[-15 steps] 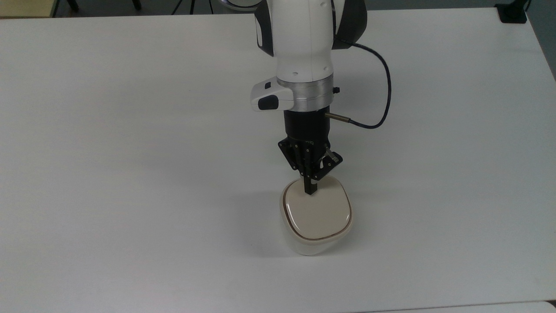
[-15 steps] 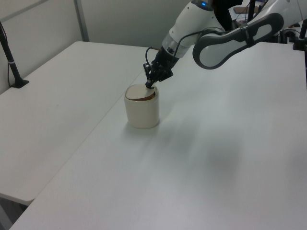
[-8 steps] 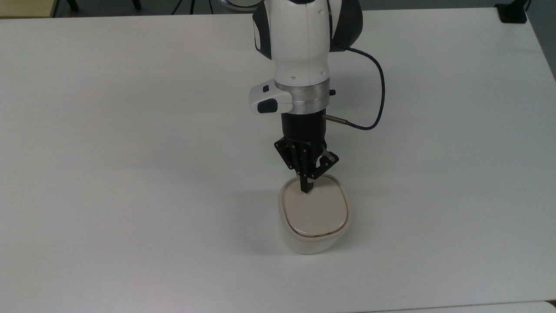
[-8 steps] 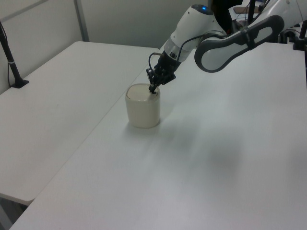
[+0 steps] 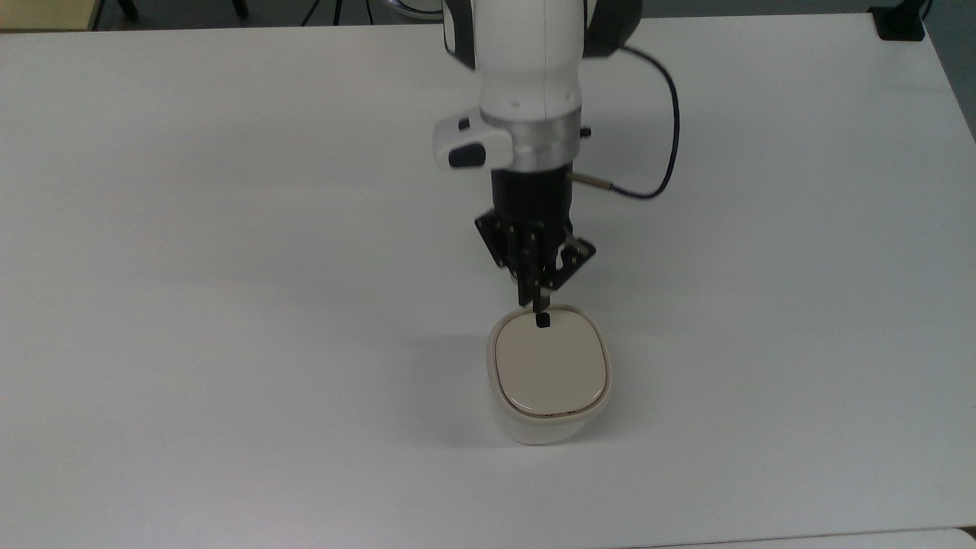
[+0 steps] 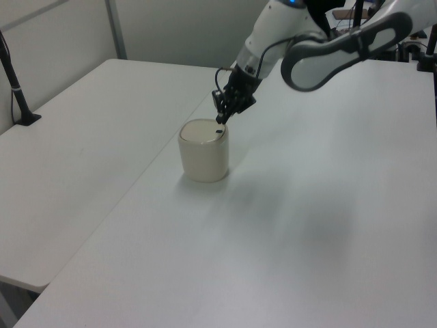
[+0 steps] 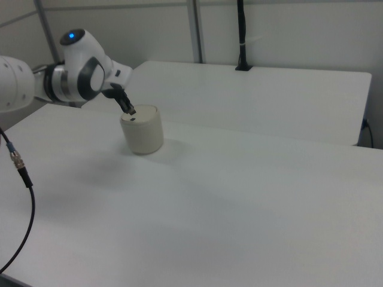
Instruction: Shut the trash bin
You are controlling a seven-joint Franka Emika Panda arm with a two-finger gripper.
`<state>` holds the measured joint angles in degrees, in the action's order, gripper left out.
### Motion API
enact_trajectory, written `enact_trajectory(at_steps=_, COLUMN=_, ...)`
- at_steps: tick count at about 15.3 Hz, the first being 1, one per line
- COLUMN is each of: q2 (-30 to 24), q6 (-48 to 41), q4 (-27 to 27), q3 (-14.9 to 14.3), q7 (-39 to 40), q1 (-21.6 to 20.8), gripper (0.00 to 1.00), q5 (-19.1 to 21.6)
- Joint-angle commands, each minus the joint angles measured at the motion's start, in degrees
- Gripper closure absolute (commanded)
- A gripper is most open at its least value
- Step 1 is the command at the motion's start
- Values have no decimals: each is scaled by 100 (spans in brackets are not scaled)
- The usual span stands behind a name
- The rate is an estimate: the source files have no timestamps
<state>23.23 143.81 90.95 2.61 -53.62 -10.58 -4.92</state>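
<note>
The cream-white trash bin (image 5: 549, 427) stands upright on the white table, and its beige lid (image 5: 550, 370) lies flat and level inside the rim. A small black square mark (image 5: 542, 321) shows at the lid's far edge in the top view. My gripper (image 5: 534, 302) hangs just above and behind that mark, fingers slightly open and holding nothing, clear of the lid. In the left view the gripper (image 6: 220, 120) hovers over the bin's (image 6: 203, 158) far right rim. In the right view the gripper (image 7: 130, 110) sits above the bin (image 7: 143, 131) at its left edge.
A black cable (image 5: 671, 130) loops off the wrist. A black post (image 6: 15, 82) is clamped at the left table's edge, and another black pole (image 7: 241, 36) stands at the back. A seam (image 6: 136, 184) between two tables runs just left of the bin.
The lid went from tilted to flat under the fingertips' push. The gripper has since lifted off and drawn back, uncovering the black mark.
</note>
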Motion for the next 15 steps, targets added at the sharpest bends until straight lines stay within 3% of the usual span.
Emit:
enact_trajectory(at_steps=1, q2=-924, q6=-1115, q4=283, q3=55, q7=114, q1=65, gripper=1, q5=149)
enact_trajectory(at_steps=5, q2=-1627, q6=-2705, q4=283, q3=55, q7=876, q1=170, gripper=0, q5=184)
enact_trajectory(at_steps=10, q2=-2602, q6=-4464, q4=458, q3=55, q7=2598, q1=626, gripper=0, q5=588)
enact_trajectory(at_steps=13, q2=-3174, q6=-5133, q4=651, q3=46, q7=3819, q1=1039, gripper=0, q5=939)
enact_trajectory(at_steps=15, q2=-3403, q6=-5258, q4=801, q3=37, q7=4672, q1=1233, gripper=0, q5=957)
